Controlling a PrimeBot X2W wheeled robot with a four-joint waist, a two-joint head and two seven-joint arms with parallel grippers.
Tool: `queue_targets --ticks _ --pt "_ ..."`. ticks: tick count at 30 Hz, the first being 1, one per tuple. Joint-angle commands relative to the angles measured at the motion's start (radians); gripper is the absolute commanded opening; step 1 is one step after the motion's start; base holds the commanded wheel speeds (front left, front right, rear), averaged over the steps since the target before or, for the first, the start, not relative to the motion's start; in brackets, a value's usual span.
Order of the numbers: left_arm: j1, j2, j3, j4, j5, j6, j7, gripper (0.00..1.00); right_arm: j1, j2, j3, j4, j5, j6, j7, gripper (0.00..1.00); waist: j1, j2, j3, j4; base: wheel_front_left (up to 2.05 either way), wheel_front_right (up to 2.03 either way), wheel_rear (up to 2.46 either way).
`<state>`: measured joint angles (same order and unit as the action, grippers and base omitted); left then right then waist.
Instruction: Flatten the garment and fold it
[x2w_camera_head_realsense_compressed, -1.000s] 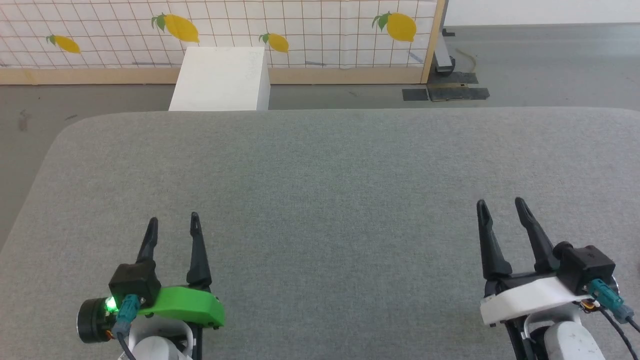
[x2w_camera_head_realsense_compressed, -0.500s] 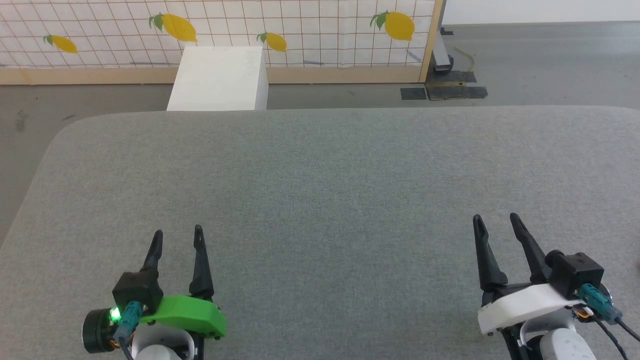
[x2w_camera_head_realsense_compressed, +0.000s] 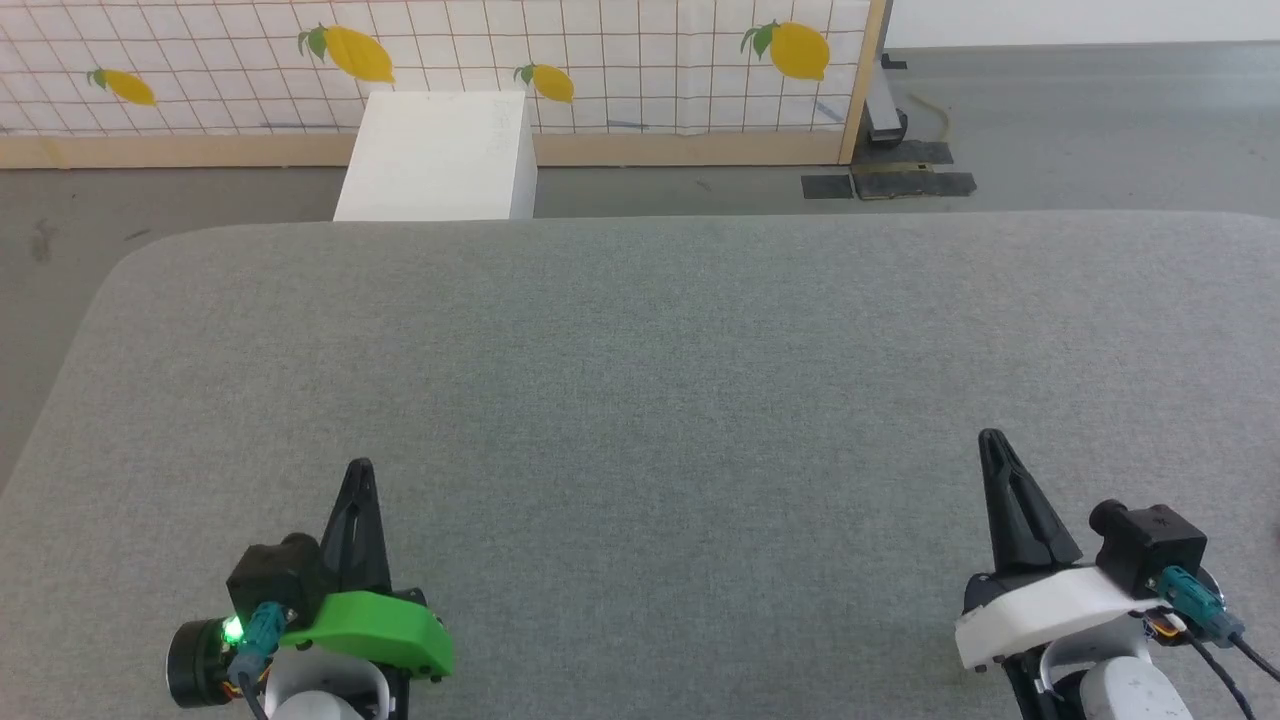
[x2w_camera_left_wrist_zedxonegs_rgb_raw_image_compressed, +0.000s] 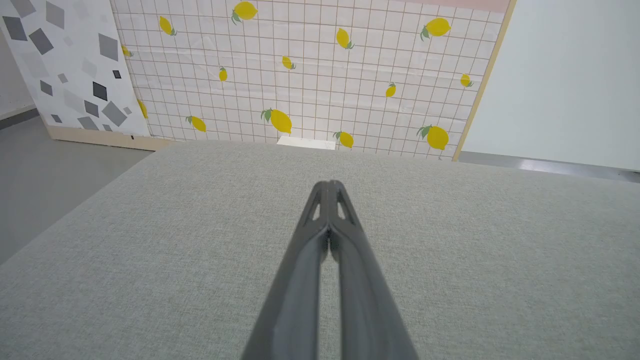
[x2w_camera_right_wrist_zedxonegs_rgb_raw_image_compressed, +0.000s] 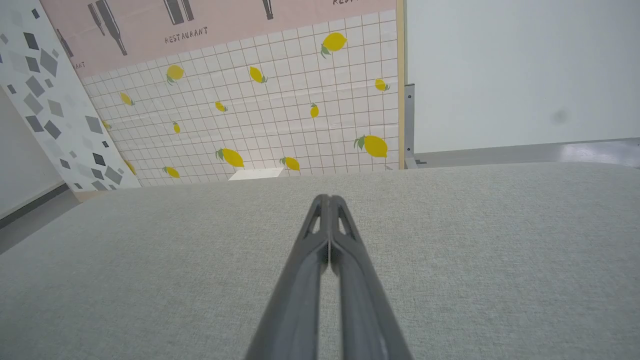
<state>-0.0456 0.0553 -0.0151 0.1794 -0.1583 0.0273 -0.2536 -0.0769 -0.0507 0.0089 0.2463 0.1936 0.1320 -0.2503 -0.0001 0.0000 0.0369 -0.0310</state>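
L claw (x2w_camera_head_realsense_compressed: 357, 478): two long dark fingers pressed tip to tip into one slim wedge, fully closed, nothing btwn them. Wrist view shows matte plastic w/ narrow cut-out slots near the tips (x2w_camera_left_wrist_zedxonegs_rgb_raw_image_compressed: 329, 190). Glossy green shell (x2w_camera_head_realsense_compressed: 375, 625) sits behind it.

R claw (x2w_camera_head_realsense_compressed: 993, 445): same dark wedge, closed, holding nothing; same slotted tips up close (x2w_camera_right_wrist_zedxonegs_rgb_raw_image_compressed: 327, 200). White shell (x2w_camera_head_realsense_compressed: 1040, 600) behind.

Both lie low over the desk (x2w_camera_head_realsense_compressed: 640, 350), well apart; neither touches it. Desk top is grey woven fabric, flat, rounded corners.

Beyond the far edge: white box (x2w_camera_head_realsense_compressed: 440, 150), square-edged, on grey floor (x2w_camera_head_realsense_compressed: 1050, 120). Behind it a tile-grid panel w/ yellow lemons (x2w_camera_head_realsense_compressed: 620, 50), wood trim at base.

Garment's whereabouts: can't tell.
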Motion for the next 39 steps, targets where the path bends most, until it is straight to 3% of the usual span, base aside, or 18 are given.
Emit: queue_targets --ticks 1,39 --pt "0.002 0.0 0.001 -0.006 0.005 -0.001 0.007 0.0 0.003 0.0 0.0 -0.007 -0.006 0.0 0.005 0.0 0.0001 0.0 -0.001 0.0 0.0 0.0 0.0" --pt "0.015 -0.002 0.005 -0.06 0.053 -0.009 0.084 0.0 0.026 0.0 -0.003 -0.082 -0.065 0.0 0.081 0.0 0.0001 0.0 -0.012 0.01 0.0 0.0 0.0"
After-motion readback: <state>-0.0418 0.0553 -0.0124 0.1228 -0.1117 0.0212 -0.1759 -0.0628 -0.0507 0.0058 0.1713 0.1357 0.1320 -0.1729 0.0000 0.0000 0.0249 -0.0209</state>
